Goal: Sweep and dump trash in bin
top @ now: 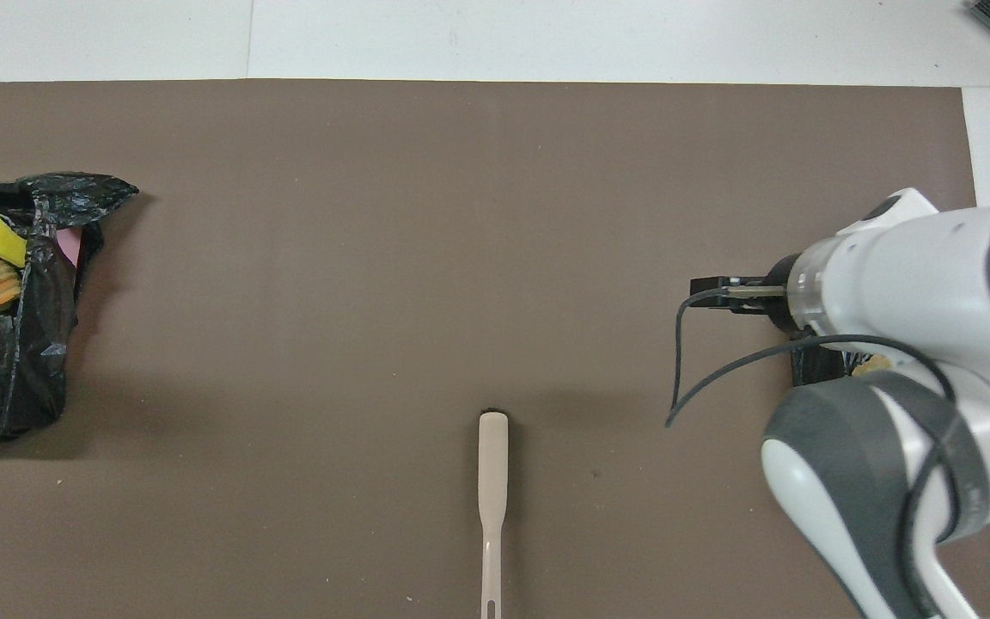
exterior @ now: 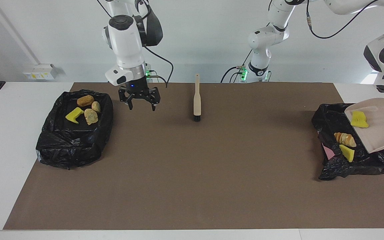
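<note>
Right gripper [exterior: 139,104] hung over mat [exterior: 192,173], jaws spread, nothing held. In facing view it is placed at 9 o'clock from brush [exterior: 197,100], with lined bin [exterior: 75,146] at its 8 o'clock. Four trash pieces [exterior: 85,110] seen in that bin. Dustpan [exterior: 382,130] tilted over second bin [exterior: 355,165] at 3 o'clock end. Yellow sponge [exterior: 358,119] seen on pan; bread lump [exterior: 345,138] and sponge chunk [exterior: 347,153] in bin below. Left gripper out of frame, jaws closed on dustpan.

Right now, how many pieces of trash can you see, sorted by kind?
yellow sponge chunks: 3, the last one lying on the dustpan
golden-brown bread-like lumps: 2
pale beige rock-like lumps: 2
Total: 7
</note>
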Robot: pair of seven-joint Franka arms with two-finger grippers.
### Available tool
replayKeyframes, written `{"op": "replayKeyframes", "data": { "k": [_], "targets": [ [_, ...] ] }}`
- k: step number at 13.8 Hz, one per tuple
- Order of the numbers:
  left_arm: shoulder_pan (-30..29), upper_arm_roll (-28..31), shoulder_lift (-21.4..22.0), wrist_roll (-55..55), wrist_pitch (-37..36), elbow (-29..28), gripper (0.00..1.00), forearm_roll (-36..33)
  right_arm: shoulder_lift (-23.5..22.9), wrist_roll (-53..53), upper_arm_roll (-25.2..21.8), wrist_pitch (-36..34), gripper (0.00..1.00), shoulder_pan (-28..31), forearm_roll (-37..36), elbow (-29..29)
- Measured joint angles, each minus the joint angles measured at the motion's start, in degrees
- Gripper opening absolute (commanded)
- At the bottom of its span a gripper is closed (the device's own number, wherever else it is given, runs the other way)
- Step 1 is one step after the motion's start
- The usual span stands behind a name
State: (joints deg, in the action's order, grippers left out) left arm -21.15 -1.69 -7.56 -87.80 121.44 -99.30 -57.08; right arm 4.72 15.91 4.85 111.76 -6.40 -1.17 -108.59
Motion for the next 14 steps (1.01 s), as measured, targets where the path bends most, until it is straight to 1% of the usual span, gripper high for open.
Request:
{"op": "replayKeyframes", "data": {
  "k": [4,6,8,11,12,14],
  "targets": [
    [-0.1,0.2,0.4,1.9,-0.3,0.2,0.0,-1.5,0.4,-5.4,-5.8,-9.3,1.0,0.1,0.0,6.6],
    [-0.1,0.1,0.4,4.9,-2.7,0.2,0.0,-6.3,1.1,-8.0,-7.8,-13.5,1.0,0.9,0.0,9.6],
    [0.3,-0.1,0.7,9.0,-4.8,0.2,0.0,-11.1,1.6,-10.5,-8.2,-18.2,1.0,3.0,0.1,13.8],
    [4.2,-0.3,1.1,13.9,-11.6,0.2,0.0,-17.9,1.9,-13.8,-10.2,-23.3,1.0,4.0,0.0,18.9],
    [5.7,-0.4,1.2,15.8,-13.7,0.2,0.0,-19.3,1.9,-14.8,-11.2,-24.3,1.0,4.0,0.0,20.1],
    [7.2,-0.5,1.3,16.9,-15.7,0.1,0.0,-19.9,1.9,-16.1,-12.0,-24.3,1.0,4.0,0.0,20.6]
  ]
}}
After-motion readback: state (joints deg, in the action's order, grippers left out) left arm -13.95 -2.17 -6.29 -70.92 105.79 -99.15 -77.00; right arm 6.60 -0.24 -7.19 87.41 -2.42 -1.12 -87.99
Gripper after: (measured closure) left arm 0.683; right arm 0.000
